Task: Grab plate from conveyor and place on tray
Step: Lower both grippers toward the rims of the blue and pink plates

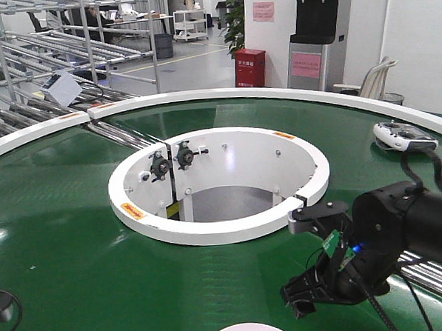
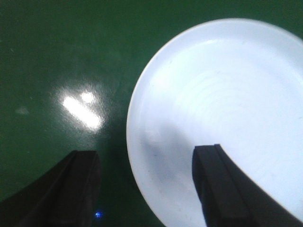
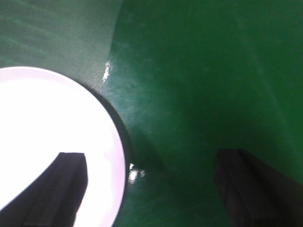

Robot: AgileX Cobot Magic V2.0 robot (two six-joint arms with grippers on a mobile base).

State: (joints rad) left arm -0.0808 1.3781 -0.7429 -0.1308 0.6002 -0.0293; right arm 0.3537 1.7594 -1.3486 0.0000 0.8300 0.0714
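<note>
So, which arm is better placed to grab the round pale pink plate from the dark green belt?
Right, I judge. The right gripper is open, one finger over the round pink-tinted plate, one over the dark green conveyor belt, straddling the rim. The left gripper straddles a bluish-white plate.

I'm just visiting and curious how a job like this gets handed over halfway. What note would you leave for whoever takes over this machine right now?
Right gripper: open, holding nothing; one finger over the plate, the other over the conveyor.
Left gripper: open, holding nothing; it spans a second plate's rim the same way.
Plate: lying flat on the conveyor.
Tray: not in view.
Done: each gripper is lined up at its own plate.
Left: grasp the plate, lift it, set it on the tray.
</note>
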